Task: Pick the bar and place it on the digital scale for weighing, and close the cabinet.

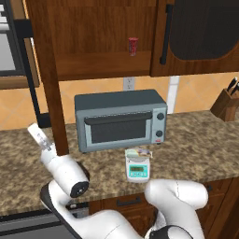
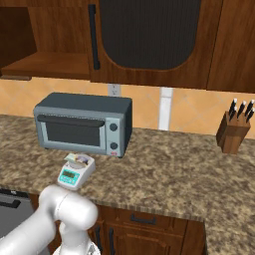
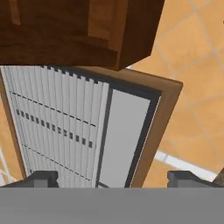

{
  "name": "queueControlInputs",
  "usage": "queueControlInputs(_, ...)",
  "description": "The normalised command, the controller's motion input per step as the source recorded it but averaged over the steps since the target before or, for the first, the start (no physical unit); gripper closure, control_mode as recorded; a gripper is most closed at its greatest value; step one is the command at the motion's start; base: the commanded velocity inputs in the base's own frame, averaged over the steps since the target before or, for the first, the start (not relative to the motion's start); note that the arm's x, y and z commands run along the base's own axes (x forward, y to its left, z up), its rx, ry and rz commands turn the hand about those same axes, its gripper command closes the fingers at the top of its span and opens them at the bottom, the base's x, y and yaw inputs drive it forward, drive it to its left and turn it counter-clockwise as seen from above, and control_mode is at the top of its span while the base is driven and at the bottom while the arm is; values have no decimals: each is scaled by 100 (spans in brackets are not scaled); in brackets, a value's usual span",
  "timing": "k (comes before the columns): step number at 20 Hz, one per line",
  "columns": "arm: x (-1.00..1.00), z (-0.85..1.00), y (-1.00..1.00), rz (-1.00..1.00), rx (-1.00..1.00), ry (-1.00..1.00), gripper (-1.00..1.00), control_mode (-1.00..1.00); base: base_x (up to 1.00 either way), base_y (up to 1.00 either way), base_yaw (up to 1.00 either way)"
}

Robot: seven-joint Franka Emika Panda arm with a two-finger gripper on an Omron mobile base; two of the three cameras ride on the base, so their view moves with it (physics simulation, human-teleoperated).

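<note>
The white arm (image 1: 70,175) rises nearest, its gripper (image 3: 113,178) spread wide with nothing between the fingertips, aimed at a wood-framed grey appliance (image 3: 87,131). The bar (image 1: 138,152) lies on the digital scale (image 1: 137,168), long axis across the platter; no writing is legible. The scale stands on the counter (image 1: 196,149) before the toaster oven (image 1: 120,119). Above, the cabinet (image 1: 93,37) has its left door (image 1: 49,84) swung open, with a red can (image 1: 133,45) on the shelf.

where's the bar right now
The bar lies on the digital scale on the counter, just in front of the toaster oven, seen in both base views.
</note>
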Motion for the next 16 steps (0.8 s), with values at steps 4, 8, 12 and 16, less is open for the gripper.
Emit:
queueControlInputs(4, -5, 29, 32, -4, 17, -8, -100, -100, 0, 0, 0)
queueControlInputs(8, -8, 6, 33, -11, 1, -7, -100, -100, 0, 0, 0)
queueControlInputs(12, -24, 60, -11, -8, 15, -16, -100, -100, 0, 0, 0)
queueControlInputs(16, -16, 66, -4, -6, 13, -15, -100, -100, 0, 0, 0)
